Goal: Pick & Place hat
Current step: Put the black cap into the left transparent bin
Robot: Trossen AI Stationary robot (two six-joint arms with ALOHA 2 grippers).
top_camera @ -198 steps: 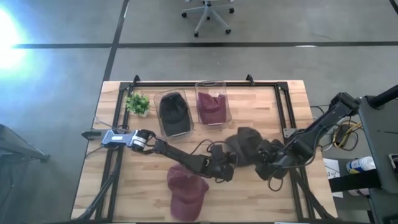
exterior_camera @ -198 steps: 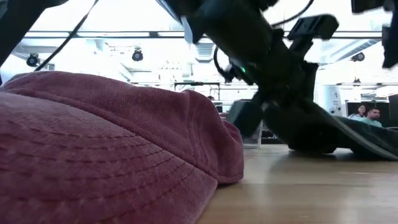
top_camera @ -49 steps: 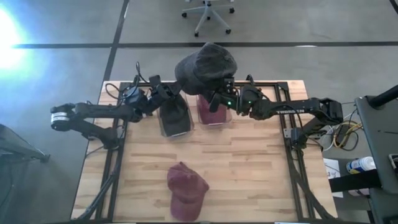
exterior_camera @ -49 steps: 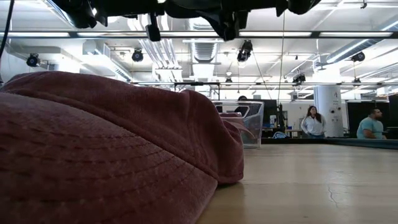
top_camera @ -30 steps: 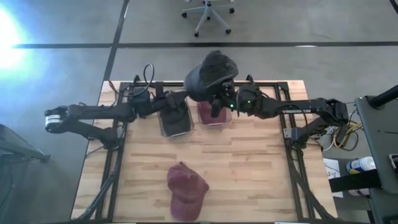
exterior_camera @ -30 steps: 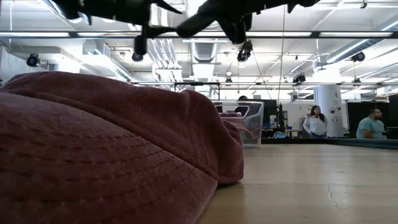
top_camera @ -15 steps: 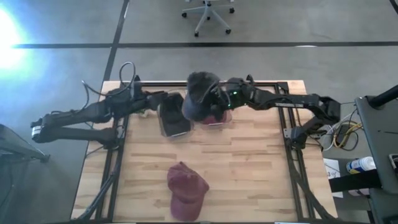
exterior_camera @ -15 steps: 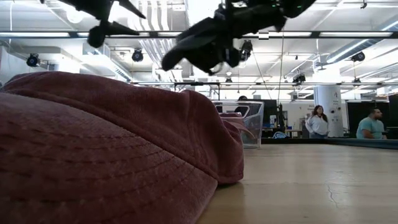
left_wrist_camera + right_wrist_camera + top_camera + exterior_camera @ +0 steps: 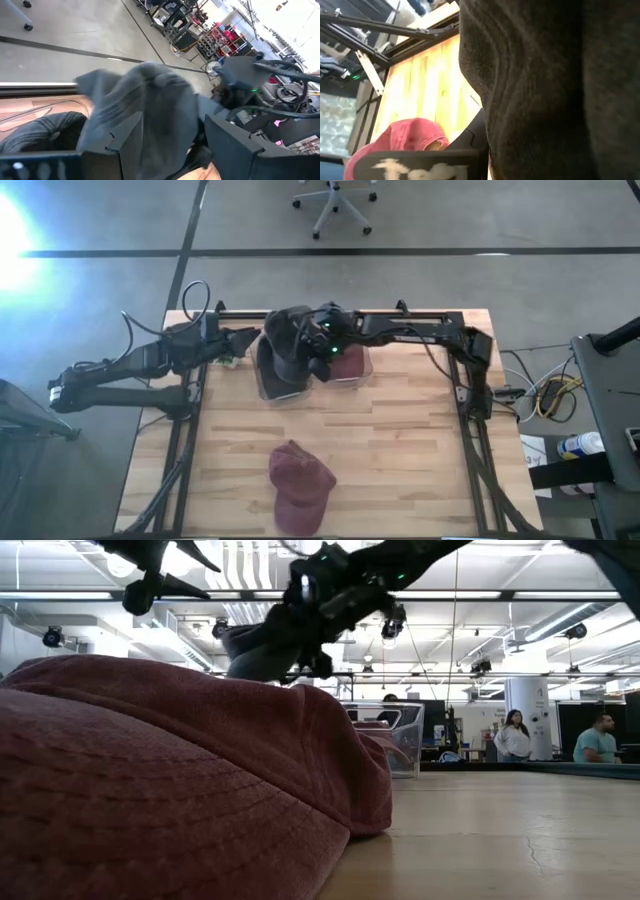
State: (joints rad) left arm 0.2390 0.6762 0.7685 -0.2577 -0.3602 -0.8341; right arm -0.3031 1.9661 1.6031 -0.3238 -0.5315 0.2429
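Observation:
A dark grey hat point(image 9: 287, 338) hangs in the air over the left clear bin point(image 9: 268, 392) at the table's far side, with my right gripper point(image 9: 312, 346) shut on it. The hat fills the right wrist view point(image 9: 555, 85) and shows high up in the low view point(image 9: 258, 648). That bin holds a black hat point(image 9: 283, 377). A red hat point(image 9: 300, 485) lies on its underside on the near part of the table. My left gripper point(image 9: 240, 340) stands open left of the bins, its fingers apart with nothing between them; the grey hat point(image 9: 145, 110) shows beyond them. My right gripper holds the dark grey hat at its right-hand side point(image 9: 304, 343), coming from the table's right and slanting down. The hat itself hides the place of contact in the wrist view. It hangs left of and below the fingers point(image 9: 300, 610), clear of the bin.
A second clear bin point(image 9: 362, 370) with a maroon hat point(image 9: 345, 360) stands right of the first. A black frame point(image 9: 455, 355) runs along the table's far and side edges. Bare wood lies between the bins and the red hat. People stand far off in the room point(image 9: 512, 735).
My right gripper has carried the grey hat toward the table's left and down, from high over the far edge to just above the left bin, tipping downward. My left gripper has drawn back toward the table's left edge, away from the hat.

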